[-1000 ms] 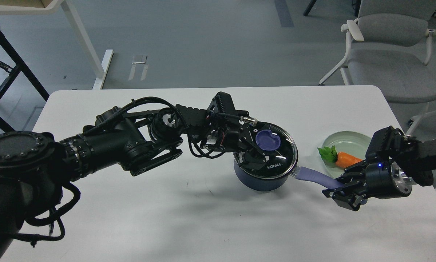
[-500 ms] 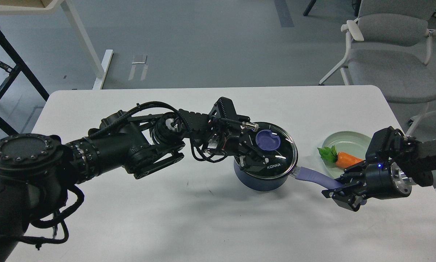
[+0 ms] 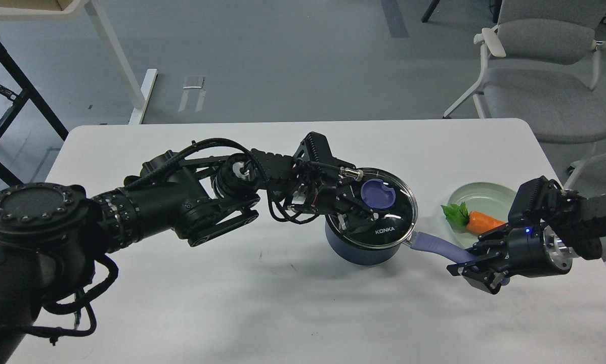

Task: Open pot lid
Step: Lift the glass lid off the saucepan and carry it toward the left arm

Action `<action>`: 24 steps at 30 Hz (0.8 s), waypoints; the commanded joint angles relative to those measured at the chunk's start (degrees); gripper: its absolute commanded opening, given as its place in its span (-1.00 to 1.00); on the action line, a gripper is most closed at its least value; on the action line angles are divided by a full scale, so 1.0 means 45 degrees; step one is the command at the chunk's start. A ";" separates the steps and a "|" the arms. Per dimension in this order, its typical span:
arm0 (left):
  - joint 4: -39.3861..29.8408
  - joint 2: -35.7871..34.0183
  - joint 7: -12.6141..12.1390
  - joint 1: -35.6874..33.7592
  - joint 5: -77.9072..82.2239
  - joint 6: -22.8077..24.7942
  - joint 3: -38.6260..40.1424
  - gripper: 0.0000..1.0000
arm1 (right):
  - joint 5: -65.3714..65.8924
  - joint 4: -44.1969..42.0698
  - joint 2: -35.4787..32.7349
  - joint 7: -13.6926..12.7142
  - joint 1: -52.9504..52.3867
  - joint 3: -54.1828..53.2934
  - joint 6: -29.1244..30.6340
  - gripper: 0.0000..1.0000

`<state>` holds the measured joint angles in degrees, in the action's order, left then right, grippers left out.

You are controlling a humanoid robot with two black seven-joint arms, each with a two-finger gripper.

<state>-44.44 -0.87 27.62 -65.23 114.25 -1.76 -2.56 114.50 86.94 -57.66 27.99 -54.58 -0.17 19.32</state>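
The dark blue pot stands on the white table, right of the middle. The glass pot lid with "KONKA" lettering lies over it, shifted slightly right of the pot body. My left gripper reaches in from the left, and its fingers close at the left side of the purple-blue knob. My right gripper is shut on the end of the lavender handle, which points right.
A pale green plate holding a toy carrot with green leaves sits just behind the right gripper. The table's right edge is close to that arm. A grey chair stands beyond the far right corner.
My left gripper has closed in on the knob, and the lid has shifted a little to the right with it. The right gripper and the pot have stayed put.
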 commanded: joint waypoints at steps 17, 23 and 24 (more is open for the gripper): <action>-0.5319 -0.7653 0.0084 0.0409 -0.1560 -0.0583 -0.0017 -0.29 | -0.0035 -0.0003 -0.0097 0.0002 -0.0001 0.0077 0.0003 -0.34; -0.5398 -0.9667 0.0084 0.2323 -0.1540 -0.2283 -0.0056 -0.28 | -0.0035 -0.0003 -0.0077 0.0002 -0.0040 0.0077 0.0003 -0.34; -0.5398 -0.9941 0.0084 0.2636 -0.1540 -0.2556 -0.0037 -0.28 | -0.0035 -0.0003 -0.0077 0.0002 -0.0059 0.0077 0.0003 -0.34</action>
<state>-68.69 -42.14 28.00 -57.06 107.29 -10.34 -2.77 114.35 86.93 -58.09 28.01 -54.70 0.19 19.35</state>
